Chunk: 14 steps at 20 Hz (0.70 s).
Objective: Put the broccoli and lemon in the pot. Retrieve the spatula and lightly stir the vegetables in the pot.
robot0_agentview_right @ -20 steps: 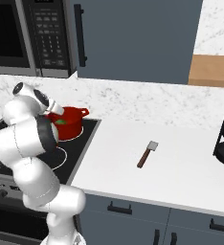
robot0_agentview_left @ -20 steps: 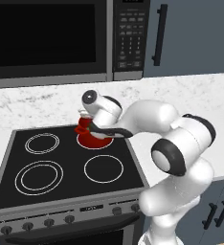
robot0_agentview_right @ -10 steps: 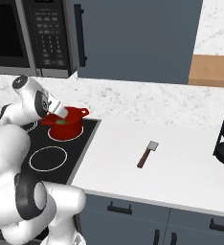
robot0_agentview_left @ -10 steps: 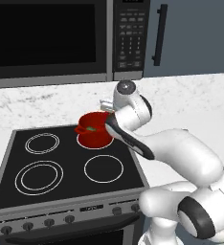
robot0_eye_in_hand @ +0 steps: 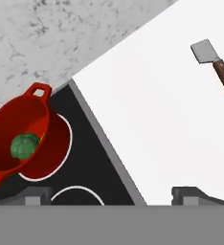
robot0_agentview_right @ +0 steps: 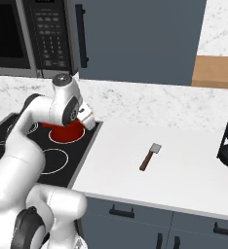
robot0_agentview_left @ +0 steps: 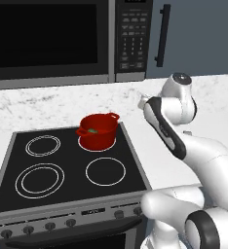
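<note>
Pot [robot0_agentview_left: 97, 131]: rear burner, broccoli [robot0_eye_in_hand: 24, 146] inside. Spatula [robot0_agentview_right: 149, 156]: flat on worktop [robot0_agentview_right: 184, 170], well apart. End effector [robot0_eye_in_hand: 109, 194]: wide open, empty.

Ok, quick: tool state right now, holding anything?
Tool: open, jaws wide apart, holding nothing; spatula lies on the counter ahead.
</note>
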Tool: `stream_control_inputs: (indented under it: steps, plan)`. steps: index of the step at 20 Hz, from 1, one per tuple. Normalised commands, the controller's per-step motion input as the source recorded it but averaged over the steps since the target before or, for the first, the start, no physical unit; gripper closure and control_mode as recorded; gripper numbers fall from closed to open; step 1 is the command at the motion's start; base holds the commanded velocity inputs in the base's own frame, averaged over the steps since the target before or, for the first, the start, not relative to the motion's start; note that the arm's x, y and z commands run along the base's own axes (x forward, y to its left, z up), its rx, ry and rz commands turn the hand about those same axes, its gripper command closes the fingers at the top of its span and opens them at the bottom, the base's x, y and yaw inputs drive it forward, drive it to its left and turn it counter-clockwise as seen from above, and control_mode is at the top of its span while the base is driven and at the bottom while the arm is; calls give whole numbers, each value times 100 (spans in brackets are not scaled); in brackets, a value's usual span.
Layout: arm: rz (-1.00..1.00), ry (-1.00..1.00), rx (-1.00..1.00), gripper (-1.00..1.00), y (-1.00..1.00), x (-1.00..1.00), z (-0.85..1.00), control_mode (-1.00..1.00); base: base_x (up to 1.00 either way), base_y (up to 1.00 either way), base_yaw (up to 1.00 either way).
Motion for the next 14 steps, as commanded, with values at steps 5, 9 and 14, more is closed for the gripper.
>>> stream_control_inputs:
  steps: [5, 9, 14]
  plan:
    - [-11, 15, 0, -100, -100, -1, -23, -100, 0, 0, 0]
    - [-6, 12, 0, -100, -100, -4, -36, -100, 0, 0, 0]
    - [0, 2, -5, -100, -99, -29, -52, -100, 0, 0, 0]
